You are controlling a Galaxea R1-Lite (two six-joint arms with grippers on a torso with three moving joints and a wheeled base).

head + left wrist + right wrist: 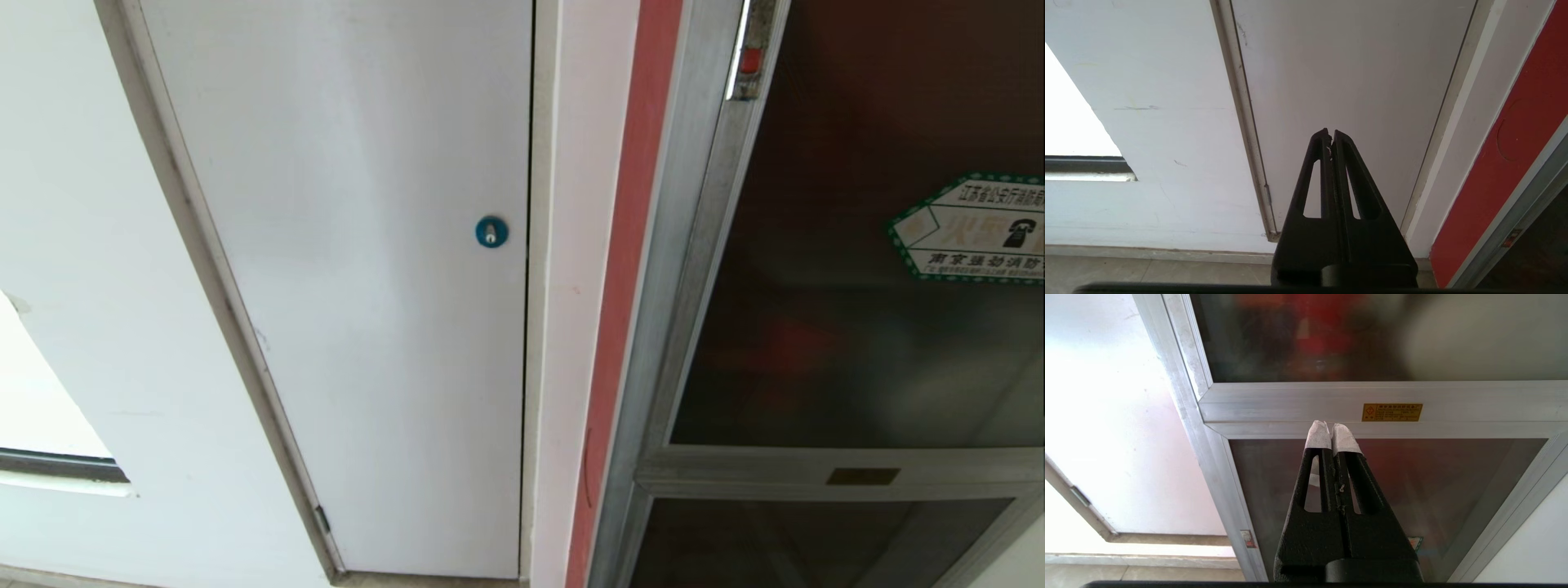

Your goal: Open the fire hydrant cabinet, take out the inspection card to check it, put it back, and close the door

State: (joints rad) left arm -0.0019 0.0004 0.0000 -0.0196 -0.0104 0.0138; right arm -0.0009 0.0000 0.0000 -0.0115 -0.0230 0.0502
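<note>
Silver-framed dark tinted glass door (857, 286) shut, front-right of me. My left gripper (1331, 134) and right gripper (1333, 430) parked, jaws pressed together, empty. Glass likely stiff, slick, fragile: take small red latch (750, 60) on frame edge.

Door (857, 327): brushed aluminium frame, glossy dark tinted glass. White panel (367, 286): smooth, matt. Right pincer (1332, 435): matt black, tips cloth-wrapped.
</note>
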